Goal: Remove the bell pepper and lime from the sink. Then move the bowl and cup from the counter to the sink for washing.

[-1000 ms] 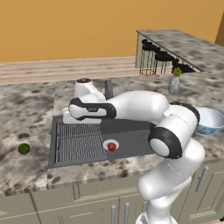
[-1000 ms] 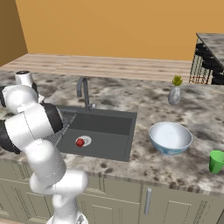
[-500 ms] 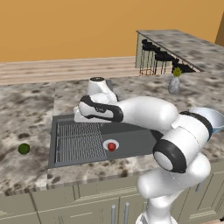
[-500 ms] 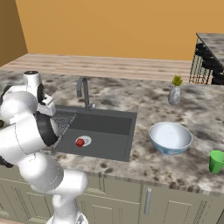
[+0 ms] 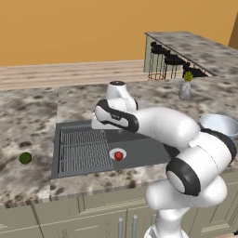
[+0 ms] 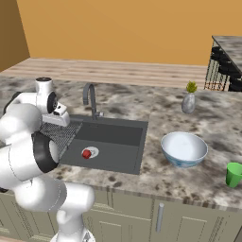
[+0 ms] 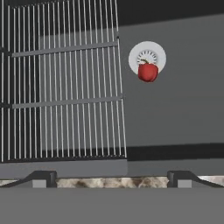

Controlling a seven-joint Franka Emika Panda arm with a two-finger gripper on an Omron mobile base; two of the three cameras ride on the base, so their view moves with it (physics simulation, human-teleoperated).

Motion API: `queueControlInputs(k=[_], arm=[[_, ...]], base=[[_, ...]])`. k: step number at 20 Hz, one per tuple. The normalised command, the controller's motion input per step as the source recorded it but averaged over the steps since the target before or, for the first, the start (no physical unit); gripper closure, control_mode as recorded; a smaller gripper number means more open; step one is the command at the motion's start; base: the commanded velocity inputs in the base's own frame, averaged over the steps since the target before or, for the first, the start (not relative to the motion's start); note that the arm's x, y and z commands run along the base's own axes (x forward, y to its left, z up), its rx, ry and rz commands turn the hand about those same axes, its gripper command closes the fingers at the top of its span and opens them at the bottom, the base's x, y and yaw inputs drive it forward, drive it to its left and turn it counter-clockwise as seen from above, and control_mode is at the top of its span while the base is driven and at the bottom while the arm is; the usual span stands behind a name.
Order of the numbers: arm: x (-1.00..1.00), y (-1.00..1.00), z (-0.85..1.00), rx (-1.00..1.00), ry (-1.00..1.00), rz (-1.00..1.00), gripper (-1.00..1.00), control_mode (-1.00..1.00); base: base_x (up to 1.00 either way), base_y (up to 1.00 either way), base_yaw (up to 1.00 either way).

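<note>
While our gripper (image 7: 111,178) hangs spread wide and empty over the sink's (image 5: 144,151) front edge, we see the pepper (image 7: 148,71) on its drain, the lime (image 5: 25,158) left of the sink on the desk (image 5: 28,116), bowl (image 6: 184,149) and cup (image 6: 233,174) to its right.

bell pepper (image 5: 119,155): 1 | lime (image 5: 25,158): 1 | bowl (image 6: 184,149): 1 | cup (image 6: 233,174): 1 | vase (image 6: 188,102): 1

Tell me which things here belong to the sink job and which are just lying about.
Job:
pepper, in the sink on the drain
lime, on the counter
bowl
cup

Lying about:
vase
faucet
rack
stools
</note>
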Motion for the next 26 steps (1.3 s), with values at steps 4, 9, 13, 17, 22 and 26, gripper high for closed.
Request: queueControlInputs(k=[4,9,13,17,22,26], arm=[[-0.02,-0.47,0.00,0.00,0.00,0.02,-1.00,-1.00],[0.00,-0.47,0.00,0.01,0.00,0.01,-1.00,-1.00],[0.00,-0.47,0.00,0.01,0.00,0.00,-1.00,-1.00],[0.00,-0.44,0.00,0.01,0.00,0.00,-1.00,-1.00],[0.00,-0.37,-0.02,0.00,0.00,0.00,-1.00,-1.00],[0.00,-0.29,-0.07,0.01,0.00,0.00,-1.00,-1.00]], base=[[0.00,0.00,0.00],[0.00,0.00,0.00],[0.00,0.00,0.00],[0.00,0.00,0.00],[0.00,0.00,0.00],[0.00,0.00,0.00]])
